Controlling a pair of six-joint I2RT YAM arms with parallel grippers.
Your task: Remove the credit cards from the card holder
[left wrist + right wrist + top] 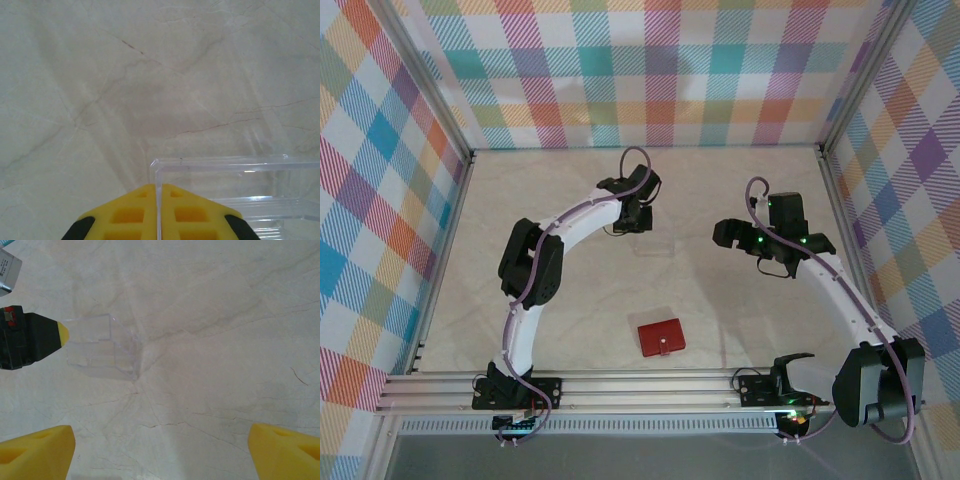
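- Two arms over the mid-bench, both bent inward toward each other.
- L arm: arcs up from its base, then right, w/ elbow high and wrist tipped down. The left pincer point(638, 218) sits low over the bench point(740, 300).
- Left pincer point(158, 192) is pressed together on a thin upright wall of the clear plastic box point(225, 180); the wall edge runs btwn the yellow pads.
- R arm: sweeps up from the far-right base and curls left. The right pincer point(728, 235) points at the box from the R side, near it but apart.
- Right pincer point(161, 432) is spread wide w/ nothing btwn the fingers. Box point(102, 347) lies ahead, w/ the left pincer tip point(60, 332) at its side.
- Card holder point(661, 337): red, closed, flat on the bench near the front rail point(650, 385), btwn the two bases and well apart from both pincers.
- Faint clear rectangle point(657, 313) just behind the holder; can't tell if they touch.
- Plaid walls point(620, 70) on 3 sides.
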